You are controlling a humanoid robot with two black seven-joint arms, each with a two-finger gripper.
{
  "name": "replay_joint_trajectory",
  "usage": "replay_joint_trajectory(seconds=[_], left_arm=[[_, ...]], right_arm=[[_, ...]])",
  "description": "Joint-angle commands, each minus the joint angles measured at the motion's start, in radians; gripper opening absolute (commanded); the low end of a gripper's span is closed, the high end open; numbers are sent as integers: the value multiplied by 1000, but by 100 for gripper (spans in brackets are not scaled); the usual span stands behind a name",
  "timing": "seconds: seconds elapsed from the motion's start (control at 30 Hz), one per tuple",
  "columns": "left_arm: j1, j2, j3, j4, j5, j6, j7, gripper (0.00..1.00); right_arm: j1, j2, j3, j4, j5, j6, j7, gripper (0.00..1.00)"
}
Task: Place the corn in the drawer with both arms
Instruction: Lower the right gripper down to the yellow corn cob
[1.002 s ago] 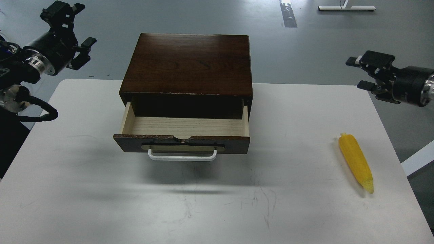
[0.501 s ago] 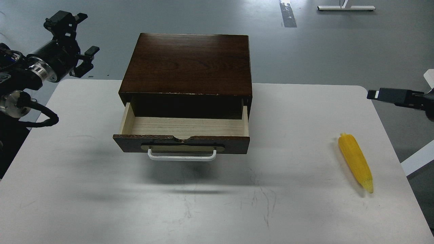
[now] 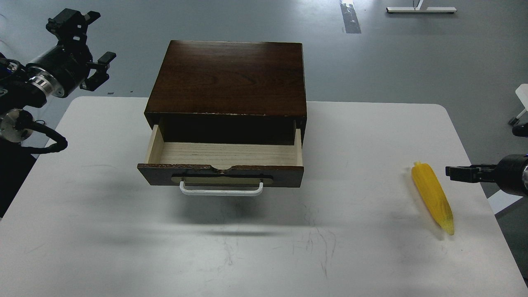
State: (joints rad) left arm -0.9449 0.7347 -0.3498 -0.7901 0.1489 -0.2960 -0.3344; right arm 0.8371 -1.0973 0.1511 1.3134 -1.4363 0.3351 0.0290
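The corn (image 3: 433,198) lies on the white table (image 3: 264,247) near its right edge, thick end away from me and tip toward me. The drawer (image 3: 225,154) of the dark wooden box (image 3: 229,78) is pulled open; its pale wood inside is empty and its white handle (image 3: 221,190) faces me. My left gripper (image 3: 91,43) is open and empty, raised off the table's far left corner, left of the box. My right gripper (image 3: 453,171) comes in well above the table from the right edge, just right of the corn's thick end, not touching it; it is seen edge-on, so its fingers cannot be told apart.
The box stands at the back middle of the table, with the drawer front overhanging the tabletop. Grey floor lies beyond the table. A white object (image 3: 522,103) shows at the right edge, off the table.
My right gripper has dropped from high at the right edge but is still well above the table, beside the corn's thick end. My left gripper has shifted slightly. Corn and drawer have not moved.
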Motion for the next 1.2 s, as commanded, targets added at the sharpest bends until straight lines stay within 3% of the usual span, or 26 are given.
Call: replay_joint_trajectory(seconds=[0.0, 0.27, 1.03, 1.17], left_arm=[[0, 0, 0, 0, 4, -2, -3, 98], [-2, 0, 0, 0, 11, -5, -5, 98], [-5, 3, 0, -3, 15, -6, -25, 98], [-5, 3, 0, -3, 17, -5, -28, 98]], right_arm=[[-4, 43, -39, -48, -4, -37, 0, 92], [-7, 93, -96, -74, -21, -51, 0, 85], [-23, 134, -130, -66, -16, -107, 11, 83], [-58, 140, -130, -71, -18, -113, 11, 72]])
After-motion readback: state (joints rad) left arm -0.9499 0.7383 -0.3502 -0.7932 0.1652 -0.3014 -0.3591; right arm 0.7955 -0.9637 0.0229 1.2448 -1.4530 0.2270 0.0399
